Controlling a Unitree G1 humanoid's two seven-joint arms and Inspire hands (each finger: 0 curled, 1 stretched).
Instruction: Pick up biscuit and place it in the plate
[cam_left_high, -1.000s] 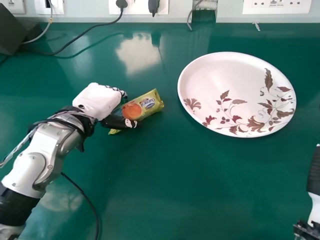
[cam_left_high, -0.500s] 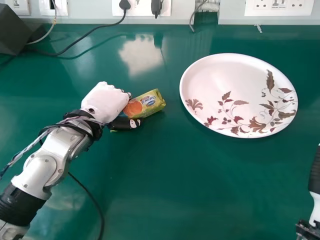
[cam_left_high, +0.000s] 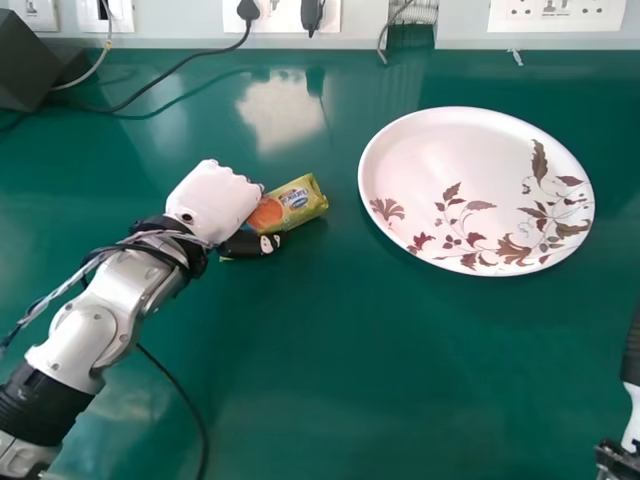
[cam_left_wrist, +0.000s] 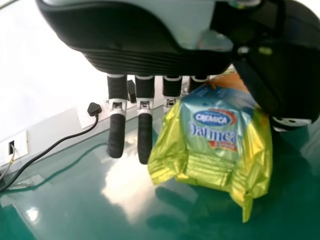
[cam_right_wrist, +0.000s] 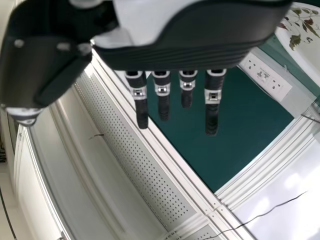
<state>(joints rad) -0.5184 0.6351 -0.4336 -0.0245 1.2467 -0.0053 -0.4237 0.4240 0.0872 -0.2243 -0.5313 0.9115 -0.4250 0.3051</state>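
My left hand (cam_left_high: 213, 200) is at the left of the table in the head view, with the green and yellow biscuit packet (cam_left_high: 298, 201) held between its thumb and fingers. In the left wrist view the left hand (cam_left_wrist: 145, 135) has its fingers on one side of the packet (cam_left_wrist: 212, 145) and its thumb on the other; part of the packet is hidden behind the hand. The white plate (cam_left_high: 450, 160) with brown leaf print lies to the right of the packet, apart from it. My right hand (cam_left_high: 631, 345) is at the right edge, its fingers (cam_right_wrist: 212, 117) straight and holding nothing.
The green table (cam_left_high: 350, 370) carries a dark box (cam_left_high: 30, 65) at the far left corner. Black cables (cam_left_high: 165, 80) run from the wall sockets (cam_left_high: 555, 18) along the back. A light wall borders the table's rear edge.
Since a second ago my left hand has turned, and its thumb has come closer against the packet. The packet has shifted very slightly. The plate has stayed in place.
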